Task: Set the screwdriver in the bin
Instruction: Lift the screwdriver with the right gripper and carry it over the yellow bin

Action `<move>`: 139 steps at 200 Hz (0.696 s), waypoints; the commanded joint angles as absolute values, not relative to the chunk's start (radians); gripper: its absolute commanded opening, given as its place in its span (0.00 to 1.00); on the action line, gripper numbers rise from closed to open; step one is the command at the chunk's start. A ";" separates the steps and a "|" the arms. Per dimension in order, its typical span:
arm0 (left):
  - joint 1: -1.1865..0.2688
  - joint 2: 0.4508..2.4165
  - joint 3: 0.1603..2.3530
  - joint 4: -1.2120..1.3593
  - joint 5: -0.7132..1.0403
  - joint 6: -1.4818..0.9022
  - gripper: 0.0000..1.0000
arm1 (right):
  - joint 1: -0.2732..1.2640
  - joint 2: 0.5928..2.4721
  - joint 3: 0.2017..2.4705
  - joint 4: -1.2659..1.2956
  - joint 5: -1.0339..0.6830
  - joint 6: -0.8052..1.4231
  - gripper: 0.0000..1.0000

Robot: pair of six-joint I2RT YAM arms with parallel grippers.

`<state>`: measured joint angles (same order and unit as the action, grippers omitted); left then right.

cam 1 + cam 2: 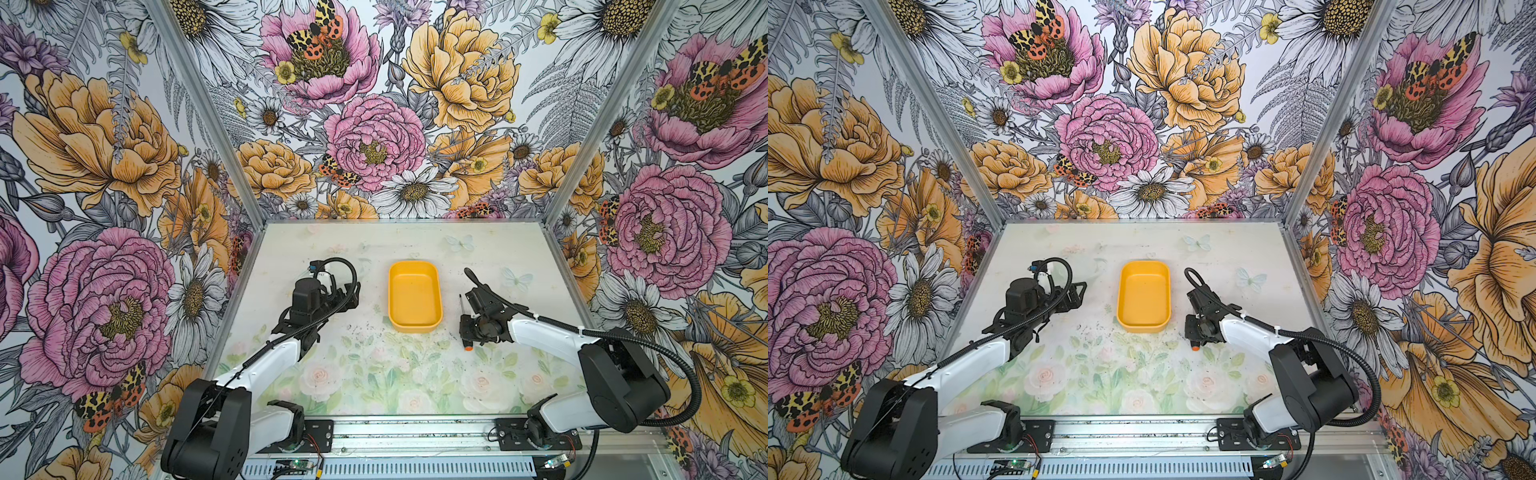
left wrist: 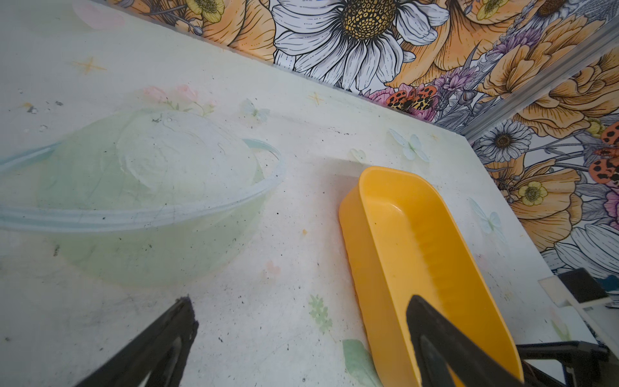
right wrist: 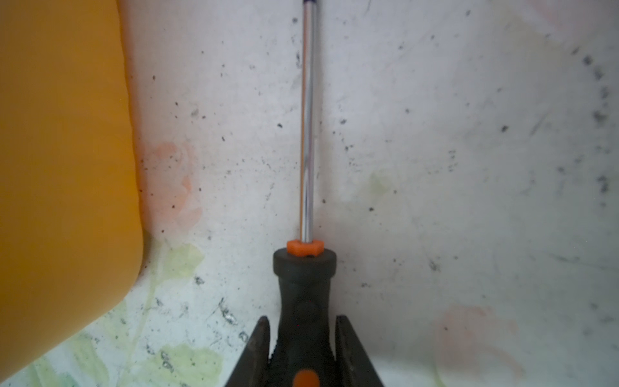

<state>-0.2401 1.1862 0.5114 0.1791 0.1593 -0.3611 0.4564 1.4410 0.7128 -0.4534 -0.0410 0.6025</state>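
The right gripper has its fingers closed on the black handle of the screwdriver, one finger on each side of the handle. The chrome shaft projects straight forward from the fingers, and the orange end cap protrudes behind them. The screwdriver is low over the table; whether it touches the table cannot be told. The yellow-orange bin stands just beside the right fingers, on the side toward the left arm, with its long wall parallel to the shaft and apart from it. The bin holds nothing. The left gripper has its fingers spread wide, gripping nothing. A pale green round shape is printed on the table ahead of the left fingers.
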 commanded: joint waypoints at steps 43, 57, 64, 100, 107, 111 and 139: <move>-0.251 1.205 0.526 0.175 0.175 -0.364 0.99 | 0.439 1.298 0.983 -0.573 0.015 0.531 0.00; -0.256 1.214 0.530 0.177 0.170 -0.361 0.99 | 0.445 1.318 1.057 -0.567 0.095 0.574 0.00; -0.258 1.216 0.532 0.176 0.167 -0.358 0.99 | 0.448 1.335 1.092 -0.555 0.124 0.600 0.00; -0.258 1.203 0.538 0.176 0.155 -0.362 0.99 | 0.468 1.472 1.302 -0.523 0.176 0.657 0.00; -0.258 1.200 0.539 0.174 0.151 -0.363 0.99 | 0.475 1.501 1.346 -0.524 0.172 0.656 0.00; -0.259 1.199 0.539 0.173 0.148 -0.363 0.99 | 0.480 1.515 1.364 -0.525 0.167 0.655 0.00; -0.259 1.194 0.540 0.160 0.144 -0.360 0.99 | 0.537 1.594 1.450 -0.541 0.238 0.679 0.00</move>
